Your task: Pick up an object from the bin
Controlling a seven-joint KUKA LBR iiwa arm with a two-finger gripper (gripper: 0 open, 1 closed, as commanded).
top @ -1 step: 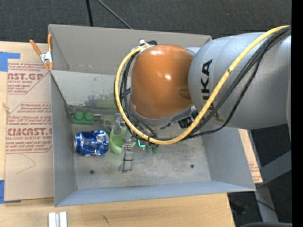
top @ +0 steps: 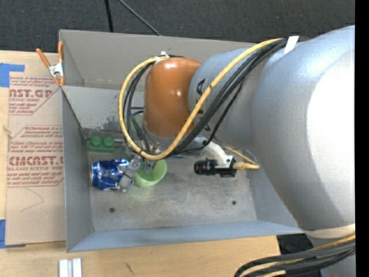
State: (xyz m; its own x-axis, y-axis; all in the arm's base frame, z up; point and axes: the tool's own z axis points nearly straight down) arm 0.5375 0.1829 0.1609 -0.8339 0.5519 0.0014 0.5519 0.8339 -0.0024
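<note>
My gripper [top: 130,174] reaches down from under the orange cover to the bin floor at the left. It stands between a crushed blue can [top: 107,175] on its left and a light green round cup [top: 152,174] on its right, close against both. The cover and cables hide its upper part. A dark green studded block [top: 102,142] lies a little farther back, by the left wall.
A black cylindrical camera [top: 214,168] with a white bracket and a yellow cable hangs from the arm's wrist right of the cup, over mid-bin. The arm covers the bin's right and back. Bare floor shows along the front.
</note>
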